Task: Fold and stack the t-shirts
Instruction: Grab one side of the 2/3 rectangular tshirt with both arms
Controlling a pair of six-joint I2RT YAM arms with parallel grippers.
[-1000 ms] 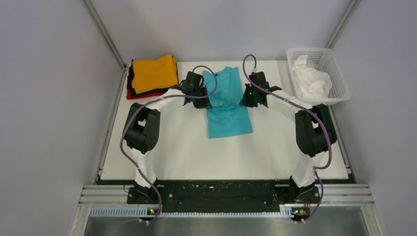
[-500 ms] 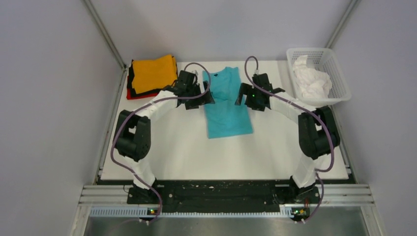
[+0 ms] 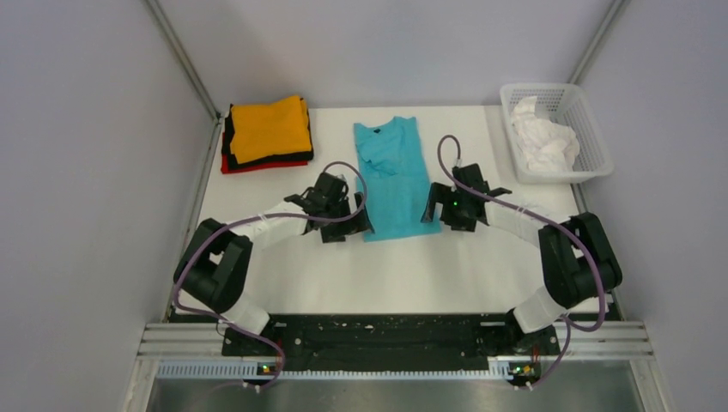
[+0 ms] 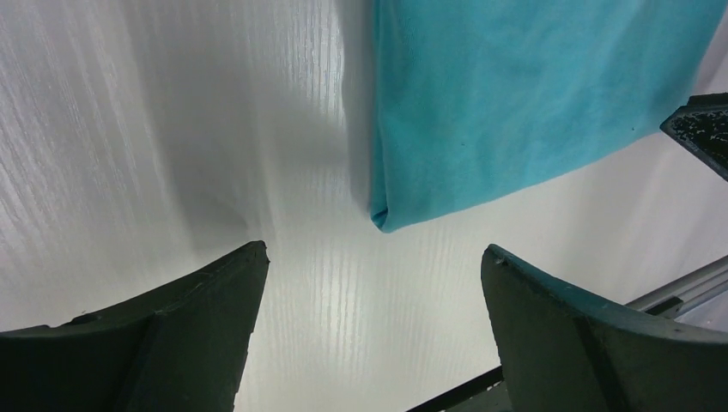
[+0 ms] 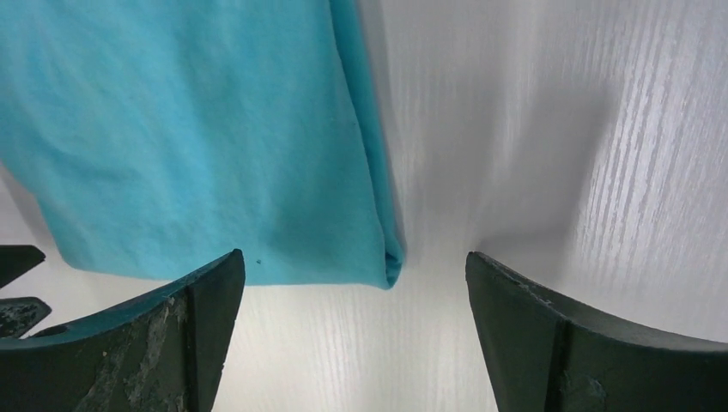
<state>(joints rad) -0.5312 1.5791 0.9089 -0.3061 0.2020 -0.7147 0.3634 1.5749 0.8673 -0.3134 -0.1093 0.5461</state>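
A teal t-shirt (image 3: pixel 393 184) lies flat mid-table as a long narrow strip, collar at the far end. My left gripper (image 3: pixel 350 227) stands open beside its near left corner. In the left wrist view the gripper (image 4: pixel 373 251) has only bare table between its fingers, just short of the teal cloth (image 4: pixel 515 94). My right gripper (image 3: pixel 431 215) is open at the near right corner. The right wrist view shows this gripper (image 5: pixel 354 257) empty, with the teal hem (image 5: pixel 189 129) just ahead. Folded orange, black and red t-shirts (image 3: pixel 266 130) are stacked at the far left.
A white lattice basket (image 3: pixel 592 137) at the far right holds a crumpled white t-shirt (image 3: pixel 542 142). Grey walls close in both sides of the white table (image 3: pixel 403 275), and a black rail runs along the near edge.
Both grippers opened and let go of the teal t-shirt, then drew back along its sides to the near corners. The shirt is about as long as before.
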